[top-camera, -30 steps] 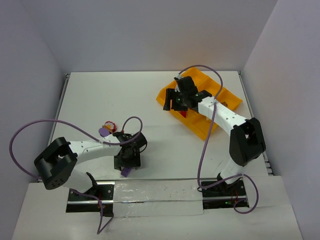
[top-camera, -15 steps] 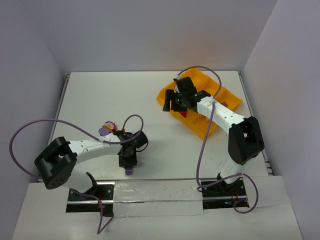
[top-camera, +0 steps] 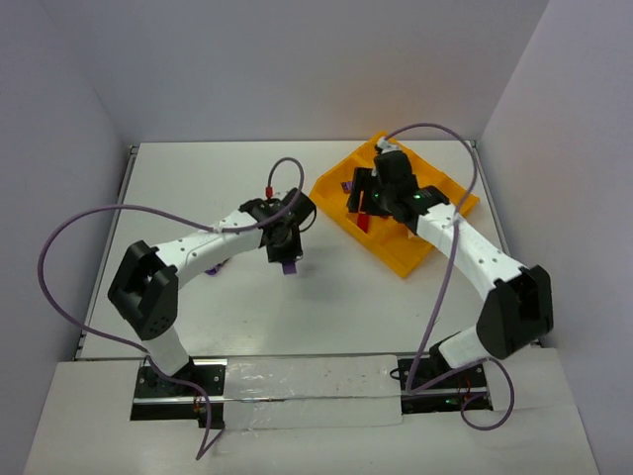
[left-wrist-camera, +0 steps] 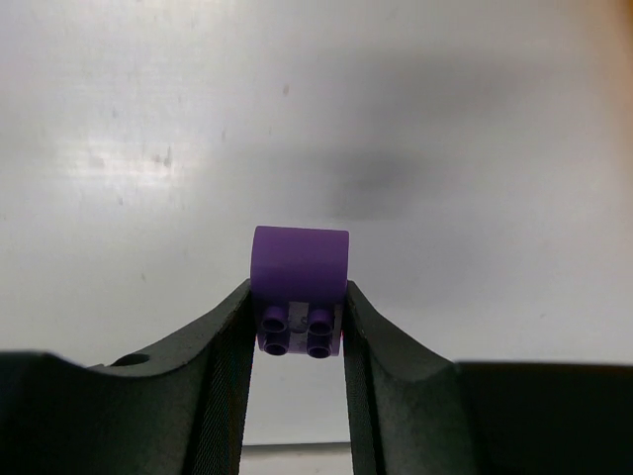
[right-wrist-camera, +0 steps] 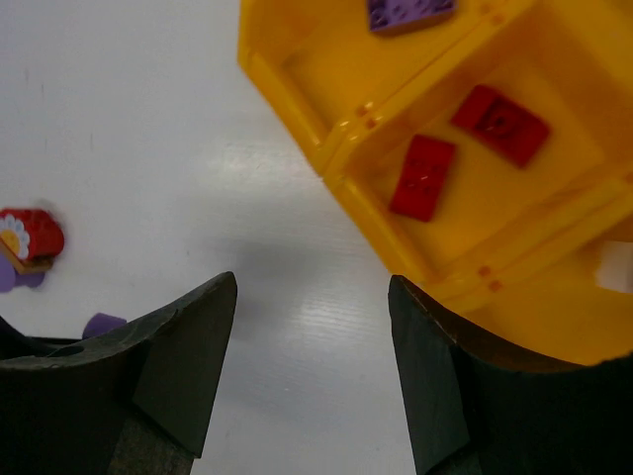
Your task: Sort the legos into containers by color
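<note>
My left gripper [top-camera: 286, 255] is shut on a purple brick [top-camera: 290, 267], held above the bare table left of the orange-yellow tray [top-camera: 401, 265]. In the left wrist view the purple brick [left-wrist-camera: 300, 282] sits pinched between both fingers, studs facing the camera. My right gripper [top-camera: 358, 198] hangs open and empty over the tray's left corner. The right wrist view shows the tray [right-wrist-camera: 287, 109] with two red bricks [right-wrist-camera: 423, 176] in one compartment and a purple brick [right-wrist-camera: 410, 12] in the one beside it. The open right gripper [right-wrist-camera: 312, 297] is over the tray's left corner.
A small cluster of red, white and purple pieces [right-wrist-camera: 30, 242] lies on the table to the left, with a loose purple piece [right-wrist-camera: 102, 324] near it. In the top view the left arm mostly hides them. Purple cables loop above both arms.
</note>
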Tool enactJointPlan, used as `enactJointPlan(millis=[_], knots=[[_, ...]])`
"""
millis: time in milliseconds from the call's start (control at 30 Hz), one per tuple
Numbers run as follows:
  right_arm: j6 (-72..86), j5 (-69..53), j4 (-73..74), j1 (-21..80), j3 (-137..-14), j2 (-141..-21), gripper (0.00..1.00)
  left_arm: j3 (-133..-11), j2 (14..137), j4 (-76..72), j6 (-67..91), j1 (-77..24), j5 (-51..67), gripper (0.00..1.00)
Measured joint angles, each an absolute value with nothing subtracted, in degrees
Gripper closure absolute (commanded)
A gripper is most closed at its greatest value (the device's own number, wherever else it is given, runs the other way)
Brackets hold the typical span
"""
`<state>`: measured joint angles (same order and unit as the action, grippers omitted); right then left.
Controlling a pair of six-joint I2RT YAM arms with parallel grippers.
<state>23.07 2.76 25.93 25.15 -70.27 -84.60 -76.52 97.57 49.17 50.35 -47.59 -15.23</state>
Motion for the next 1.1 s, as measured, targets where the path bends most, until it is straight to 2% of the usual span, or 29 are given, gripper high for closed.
enactJointPlan(millis=[167, 367, 500, 867, 933, 967, 1033, 1100], knots=[[23.4, 7.7, 25.5, 20.2, -68.7, -75.6, 0.30, -87.2, 102.3, 48.0, 45.8, -41.7, -12.7, 1.00], [25.0, 12.3, 25.4, 20.0, -64.5, -69.5, 0.30, -110.9, 114.2, 44.5, 40.9, -39.8, -8.4, 1.00], [25.8, 13.4, 26.0, 20.0, -63.4, -68.4, 0.30, -122.2, 122.3, 42.8, 38.9, -39.3, -4.9, 1.00], [26.8, 14.5, 26.7, 20.0, -60.2, -61.7, 0.30, -128.3, 133.1, 32.0, 36.7, -36.8, -0.2, 0.99], [26.8, 14.5, 26.7, 20.0, -60.2, -61.6, 0.30, -130.4, 135.2, 30.4, 36.7, -36.4, 0.6, 0.90], [26.8, 14.5, 26.7, 20.0, -60.2, -61.6, 0.30, -131.4, 136.3, 29.7, 36.7, -36.3, 1.0, 0.79], [26.8, 14.4, 27.0, 20.0, -60.2, -61.7, 0.30, -132.8, 138.1, 28.4, 36.7, -36.1, 1.9, 0.51], [26.8, 14.3, 27.2, 20.0, -60.2, -61.7, 0.30, -133.0, 139.4, 27.2, 36.8, -36.1, 2.8, 0.19]])
